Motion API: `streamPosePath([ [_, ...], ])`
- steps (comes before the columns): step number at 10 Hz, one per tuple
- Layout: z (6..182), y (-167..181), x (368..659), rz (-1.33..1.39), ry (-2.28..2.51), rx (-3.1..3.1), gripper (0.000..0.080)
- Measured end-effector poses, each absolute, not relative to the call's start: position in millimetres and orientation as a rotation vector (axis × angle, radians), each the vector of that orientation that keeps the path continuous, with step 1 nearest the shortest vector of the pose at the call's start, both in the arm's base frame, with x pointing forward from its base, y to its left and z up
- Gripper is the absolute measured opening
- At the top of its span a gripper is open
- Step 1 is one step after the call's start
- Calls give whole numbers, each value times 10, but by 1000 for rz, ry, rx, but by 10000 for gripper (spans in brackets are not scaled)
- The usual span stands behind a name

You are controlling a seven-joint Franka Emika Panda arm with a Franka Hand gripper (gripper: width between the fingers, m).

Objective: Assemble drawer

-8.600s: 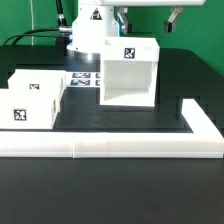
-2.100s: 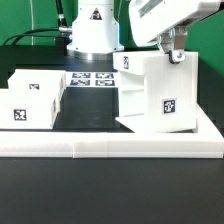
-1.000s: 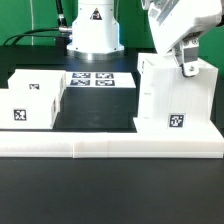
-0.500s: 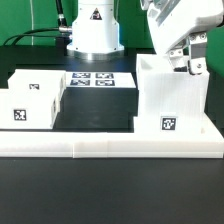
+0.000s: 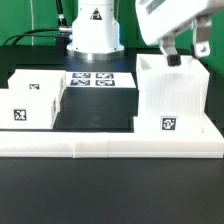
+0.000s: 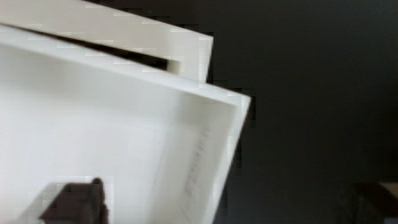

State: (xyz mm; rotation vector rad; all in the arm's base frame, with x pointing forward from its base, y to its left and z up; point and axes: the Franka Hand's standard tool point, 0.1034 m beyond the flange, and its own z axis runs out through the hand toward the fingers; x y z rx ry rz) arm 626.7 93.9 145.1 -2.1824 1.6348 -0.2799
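The large white casing (image 5: pixel 172 100) stands at the exterior view's right, in the corner of the L-shaped wall (image 5: pixel 100 148), open side up and a tag on its front. My gripper (image 5: pixel 187 56) hangs just above its top rim, open and empty. In the wrist view the casing's wall edge (image 6: pixel 210 140) runs between my dark fingertips (image 6: pixel 75 205). Two smaller white boxes sit at the exterior view's left, one in front (image 5: pixel 28 106) and one behind (image 5: pixel 42 80).
The marker board (image 5: pixel 97 80) lies on the black table between the boxes and the casing. The robot's white base (image 5: pixel 92 30) stands behind it. The L-shaped wall runs along the front and up the right side.
The casing was turned and set down in the wall's corner. My gripper, shut on its top wall a second ago, has opened and lifted a little.
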Motion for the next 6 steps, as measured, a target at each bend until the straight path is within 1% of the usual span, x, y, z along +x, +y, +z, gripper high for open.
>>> streamPosePath([
  [1, 1480, 898, 6230, -302, 1640, -2169, 649],
  [3, 1451, 916, 6221, -303, 1581, -2229, 649],
  [5, 1467, 889, 6161, -306, 1233, -2536, 649],
  [6, 1476, 854, 6155, -288, 1136, -2605, 649],
])
